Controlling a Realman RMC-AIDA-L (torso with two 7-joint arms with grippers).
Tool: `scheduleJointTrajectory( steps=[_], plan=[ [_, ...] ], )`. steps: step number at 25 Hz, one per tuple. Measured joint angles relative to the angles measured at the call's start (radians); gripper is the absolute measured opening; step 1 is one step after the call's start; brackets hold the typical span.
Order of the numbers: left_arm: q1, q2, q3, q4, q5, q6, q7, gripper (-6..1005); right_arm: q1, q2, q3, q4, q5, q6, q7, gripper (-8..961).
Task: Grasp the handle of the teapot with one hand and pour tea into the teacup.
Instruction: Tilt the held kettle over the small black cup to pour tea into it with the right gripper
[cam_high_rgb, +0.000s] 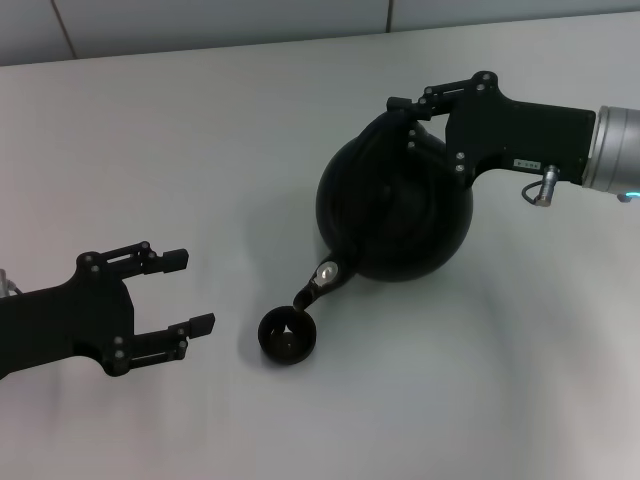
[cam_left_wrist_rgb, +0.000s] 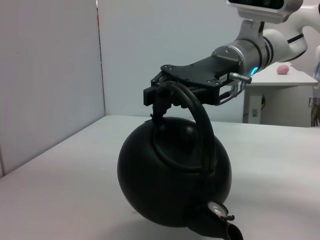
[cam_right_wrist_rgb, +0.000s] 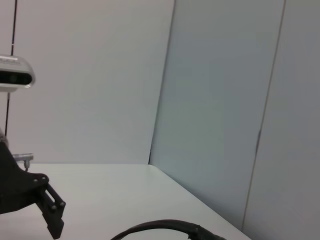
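Observation:
The large round black teapot (cam_high_rgb: 395, 205) hangs tilted above the white table, with its spout (cam_high_rgb: 320, 282) pointing down over the small black teacup (cam_high_rgb: 287, 336). My right gripper (cam_high_rgb: 410, 112) is shut on the arched black handle (cam_left_wrist_rgb: 200, 112) at its top. The left wrist view shows the teapot (cam_left_wrist_rgb: 170, 185) from the side, lifted and tipped, with the right gripper (cam_left_wrist_rgb: 157, 95) clamped on the hoop. A piece of the handle (cam_right_wrist_rgb: 165, 226) shows in the right wrist view. My left gripper (cam_high_rgb: 193, 291) is open and empty, to the left of the cup.
The white table (cam_high_rgb: 200, 150) ends at a grey wall (cam_high_rgb: 200, 25) at the back. A second table with a small pink object (cam_left_wrist_rgb: 283, 69) stands far behind the right arm.

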Motion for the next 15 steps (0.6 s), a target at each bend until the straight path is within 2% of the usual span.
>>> scheduleJointTrajectory(
  steps=[9,15],
  plan=[
    [-0.003,0.002,-0.006,-0.003,0.0,-0.004,0.0,736,-0.001,0.002,-0.074,-0.043,0.004,0.025,-0.004,165],
    [-0.004,0.002,-0.008,-0.005,0.0,-0.004,0.0,736,0.002,0.003,-0.088,-0.055,0.005,0.035,-0.004,155]
  ],
)
